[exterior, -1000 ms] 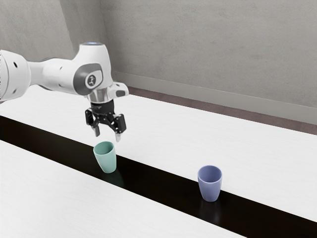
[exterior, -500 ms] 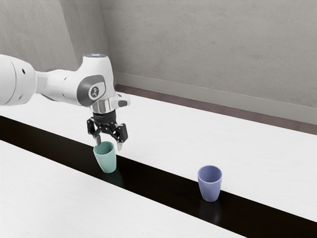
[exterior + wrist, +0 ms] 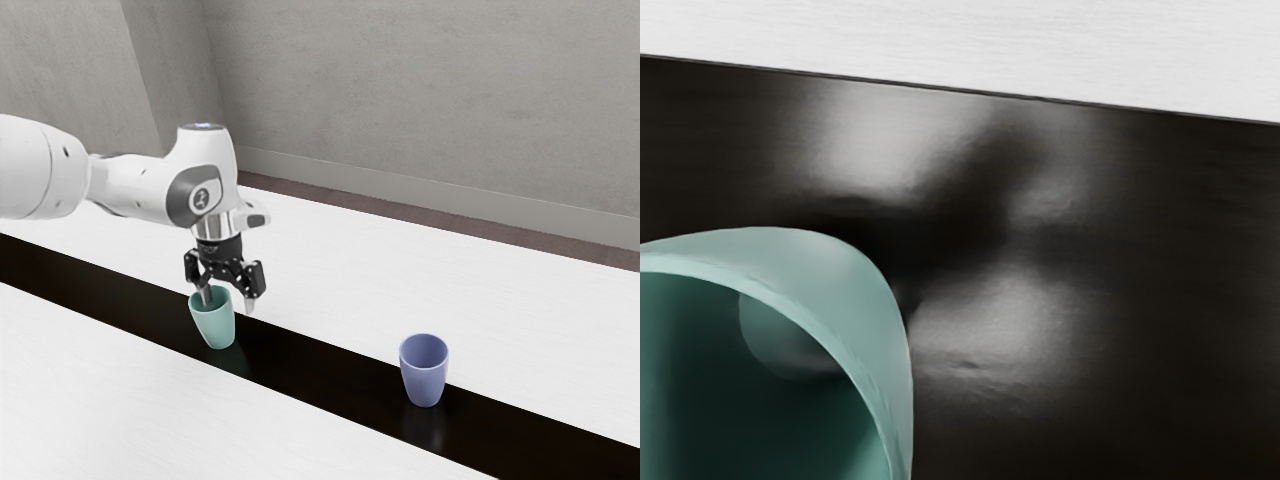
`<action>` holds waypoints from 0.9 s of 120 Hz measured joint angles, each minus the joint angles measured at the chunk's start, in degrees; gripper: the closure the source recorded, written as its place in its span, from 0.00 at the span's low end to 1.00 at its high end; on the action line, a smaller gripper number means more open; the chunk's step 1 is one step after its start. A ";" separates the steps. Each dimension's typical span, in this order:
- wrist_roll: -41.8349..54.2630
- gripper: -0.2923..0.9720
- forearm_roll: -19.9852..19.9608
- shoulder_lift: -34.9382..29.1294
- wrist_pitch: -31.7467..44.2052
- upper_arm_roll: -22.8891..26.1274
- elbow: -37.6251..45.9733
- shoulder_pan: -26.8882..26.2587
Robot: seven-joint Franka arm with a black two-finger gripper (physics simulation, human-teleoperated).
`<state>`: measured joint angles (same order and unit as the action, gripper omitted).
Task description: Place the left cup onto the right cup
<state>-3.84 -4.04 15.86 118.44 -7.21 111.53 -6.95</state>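
A green cup (image 3: 213,322) stands upright on the black strip (image 3: 320,375) of the table, toward the exterior view's left. A blue-violet cup (image 3: 423,368) stands upright on the same strip, farther to the exterior view's right. My gripper (image 3: 227,299) is open and straddles the green cup's rim: one finger dips inside the cup, the other hangs just outside its wall on the side toward the blue cup. In the wrist view the green cup's rim and inner wall (image 3: 790,330) curve close under my hand over the glossy black surface.
White tabletop (image 3: 430,270) lies on both sides of the black strip. A grey wall (image 3: 420,90) with a baseboard runs along the back. Open room separates the two cups.
My gripper has come down and shifted slightly toward the exterior view's right, from above the green cup to astride its rim. Both cups have stayed put.
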 joint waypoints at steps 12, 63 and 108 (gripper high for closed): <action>-0.06 0.26 -0.25 0.49 0.58 0.00 0.02 0.00; -0.18 0.39 -0.46 0.85 1.49 -0.07 0.06 0.20; -0.09 0.51 -0.45 0.96 1.60 -0.09 0.03 0.61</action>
<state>-3.93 -4.49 16.82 120.04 -7.29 111.56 -6.34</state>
